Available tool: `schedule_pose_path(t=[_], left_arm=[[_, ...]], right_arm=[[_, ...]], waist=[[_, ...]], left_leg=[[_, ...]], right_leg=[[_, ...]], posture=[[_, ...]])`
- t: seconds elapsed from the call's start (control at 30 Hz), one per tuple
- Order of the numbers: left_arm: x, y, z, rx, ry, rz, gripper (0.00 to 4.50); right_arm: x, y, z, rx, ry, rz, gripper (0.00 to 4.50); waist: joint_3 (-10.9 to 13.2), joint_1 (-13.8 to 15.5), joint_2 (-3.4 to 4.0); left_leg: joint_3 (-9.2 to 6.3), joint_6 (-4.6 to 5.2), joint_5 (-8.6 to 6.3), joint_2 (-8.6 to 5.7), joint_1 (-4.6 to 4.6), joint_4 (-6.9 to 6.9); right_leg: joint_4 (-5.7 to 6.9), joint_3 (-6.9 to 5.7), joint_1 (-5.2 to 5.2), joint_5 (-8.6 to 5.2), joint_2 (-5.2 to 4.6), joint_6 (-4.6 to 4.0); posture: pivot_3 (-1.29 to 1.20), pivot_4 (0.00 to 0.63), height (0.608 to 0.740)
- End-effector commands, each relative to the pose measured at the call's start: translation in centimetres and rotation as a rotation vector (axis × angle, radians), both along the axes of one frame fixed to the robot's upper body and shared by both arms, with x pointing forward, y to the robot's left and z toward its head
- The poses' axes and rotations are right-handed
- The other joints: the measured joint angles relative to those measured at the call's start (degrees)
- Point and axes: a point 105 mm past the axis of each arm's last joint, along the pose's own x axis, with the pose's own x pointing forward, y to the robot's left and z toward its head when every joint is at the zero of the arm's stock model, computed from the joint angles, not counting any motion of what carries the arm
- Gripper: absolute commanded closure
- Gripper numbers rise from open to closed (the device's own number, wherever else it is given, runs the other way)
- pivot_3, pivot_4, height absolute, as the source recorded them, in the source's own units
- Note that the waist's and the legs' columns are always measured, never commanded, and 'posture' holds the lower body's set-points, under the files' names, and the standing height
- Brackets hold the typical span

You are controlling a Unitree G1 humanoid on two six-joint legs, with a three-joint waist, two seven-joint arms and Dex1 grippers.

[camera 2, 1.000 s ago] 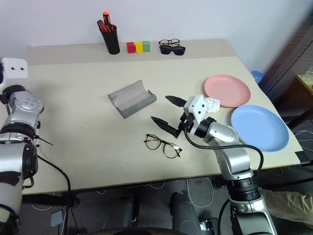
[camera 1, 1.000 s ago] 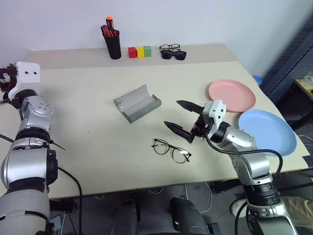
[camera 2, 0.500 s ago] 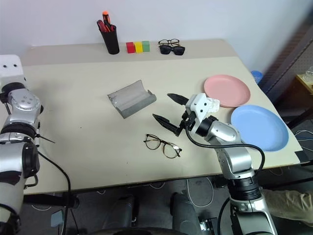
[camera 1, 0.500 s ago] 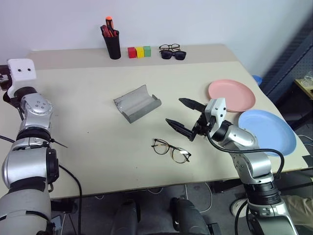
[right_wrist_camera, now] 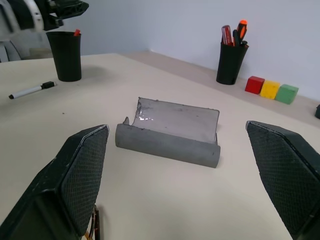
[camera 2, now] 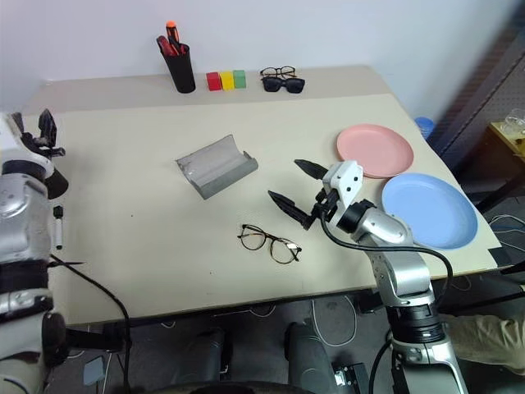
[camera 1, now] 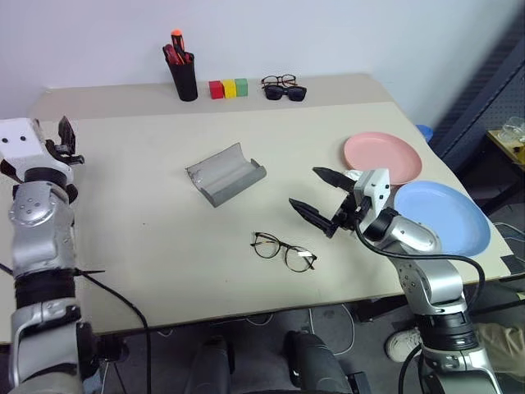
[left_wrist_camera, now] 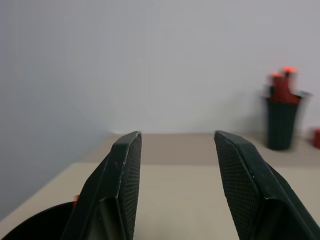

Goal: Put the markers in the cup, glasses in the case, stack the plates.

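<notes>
**Two markers at your far left, tools both empty**

Your left tool [camera 2: 45,131], jaws parted on nothing, sits over the dark tapered plastic cup [right_wrist_camera: 65,55], a red-capped marker [right_wrist_camera: 76,32] inside. One white black-capped marker [camera 2: 58,226] lies on the matte beige tabletop [camera 1: 148,230]. The grey hard-shell case [camera 1: 225,173] lies open mid-table, thin wire-framed glasses [camera 1: 283,250] nearer you. Your right tool [camera 1: 321,197] is spread wide beside them. Two smooth round plates, pink [camera 1: 381,156] and blue [camera 1: 447,215], lie right.
</notes>
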Motion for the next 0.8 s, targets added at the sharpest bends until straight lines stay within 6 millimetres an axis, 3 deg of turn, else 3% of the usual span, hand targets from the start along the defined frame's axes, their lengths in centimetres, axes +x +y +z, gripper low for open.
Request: schedule_pose_path(t=[0.03, 0.23, 0.4, 0.8], left_arm=[[-1.4, -1.1, 0.0, -0.074, 0.116, -0.051, 2.20], [-4.6, 0.2, -5.0, -0.185, 0.436, 0.102, 2.20], [-6.5, 2.4, -8.5, -0.254, 0.631, 0.298, 2.20], [-6.1, 5.2, -9.8, -0.384, 0.743, 0.494, 2.20]], right_arm=[[-0.4, -0.1, 1.2, -0.011, -0.047, 0.059, 0.00], [-1.1, 0.6, 1.8, -0.016, -0.053, 0.177, 0.00], [-2.1, 2.5, 2.8, -0.012, -0.061, 0.345, 0.00], [-1.4, 3.2, 3.4, -0.019, -0.089, 0.363, 0.00]], waist=[[0.00, 0.04, 0.00], [0.03, -0.63, -0.04], [0.03, -0.63, -0.04], [0.07, -0.35, -0.20]], left_leg=[[0.00, 0.00, 0.00, 0.00, 0.00, 0.00], [-0.06, 0.01, 0.00, 0.01, 0.00, -0.06], [-0.10, 0.01, 0.00, 0.01, 0.06, -0.07], [-0.15, 0.00, 0.00, 0.00, 0.00, -0.08]], right_leg=[[0.00, 0.00, 0.01, 0.00, -0.02, 0.00], [0.01, 0.00, -0.03, -0.03, 0.04, 0.04], [0.07, 0.00, -0.05, -0.04, 0.08, 0.02], [-0.01, -0.01, -0.05, -0.03, 0.10, 0.01]], posture=[[0.00, 0.150, 0.740], [0.00, 0.150, 0.740], [0.00, 0.150, 0.740], [0.00, 0.150, 0.740]])
